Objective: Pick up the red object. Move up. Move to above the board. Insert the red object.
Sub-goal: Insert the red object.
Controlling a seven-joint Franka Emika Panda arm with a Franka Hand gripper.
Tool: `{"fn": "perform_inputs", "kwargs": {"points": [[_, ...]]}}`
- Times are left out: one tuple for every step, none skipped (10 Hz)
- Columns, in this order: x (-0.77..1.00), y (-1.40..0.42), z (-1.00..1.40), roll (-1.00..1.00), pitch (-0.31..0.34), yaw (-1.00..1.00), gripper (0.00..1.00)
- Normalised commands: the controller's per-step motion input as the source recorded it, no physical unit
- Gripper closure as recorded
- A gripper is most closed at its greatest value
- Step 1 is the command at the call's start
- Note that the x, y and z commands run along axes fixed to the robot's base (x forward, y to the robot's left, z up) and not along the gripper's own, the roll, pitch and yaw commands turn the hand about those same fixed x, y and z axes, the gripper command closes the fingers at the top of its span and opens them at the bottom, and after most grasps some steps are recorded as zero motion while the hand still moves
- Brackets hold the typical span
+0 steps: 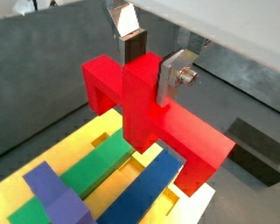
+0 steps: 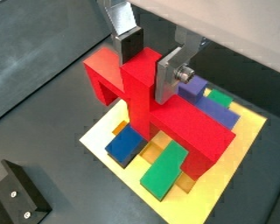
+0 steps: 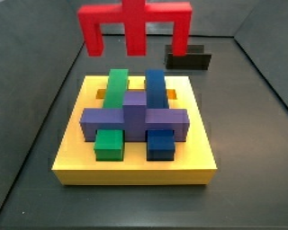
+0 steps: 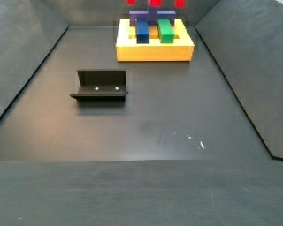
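**A:** So where's the red object [image 1: 149,109] sitting right now?

**B:** Up in the air, over the board [image 2: 250,144]. Both wrist views show the gripper [image 1: 149,54] closed on the top of its central stem, one silver finger [image 1: 175,77] flat on each side of it. The bar runs across with the legs pointing down, so it hangs level and upright.

**A:** Touching the board at all?

**B:** Nope, clear gap. In a side view the red object [image 3: 133,22] floats above the back end of the board [image 3: 134,171], near the top edge of the shot, and the gripper itself is cut off there. In a side view from farther off you only catch the bottoms of its legs [image 4: 155,3] at the frame edge, above the board [image 4: 155,53].

**A:** What's on the board?

**B:** A green block [image 3: 115,84] and a blue block [image 3: 155,83] lying side by side lengthwise, and a purple block [image 3: 134,119] crossing over them. Smaller green and blue ends stick out in front of the purple one.

**A:** Anything else on the floor?

**B:** The fixture [image 4: 100,86], well apart from the board in the far side view. In the close side view it sits just behind the board [image 3: 189,59].
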Motion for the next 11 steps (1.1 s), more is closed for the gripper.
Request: {"fn": "perform_inputs", "kwargs": {"points": [[0.00,0.00,-0.68,0.14,-0.207,0.00,1.00],[0.00,0.00,-0.65,0.00,-0.144,0.00,1.00],[0.00,0.00,-0.46,0.05,-0.076,0.01,1.00],[0.04,-0.06,-0.37,0.16,-0.050,0.01,1.00],[0.00,-0.10,-0.29,0.20,-0.040,0.07,1.00],[0.00,-0.16,-0.19,0.17,-0.051,0.11,1.00],[0.00,-0.10,-0.14,0.10,-0.004,0.05,1.00],[0.00,-0.10,-0.17,0.06,-0.017,0.06,1.00],[0.13,-0.03,-0.23,0.01,-0.021,0.07,1.00],[0.17,0.00,-0.19,0.00,0.000,0.03,1.00],[0.02,0.13,0.00,0.00,0.000,0.16,1.00]]}}
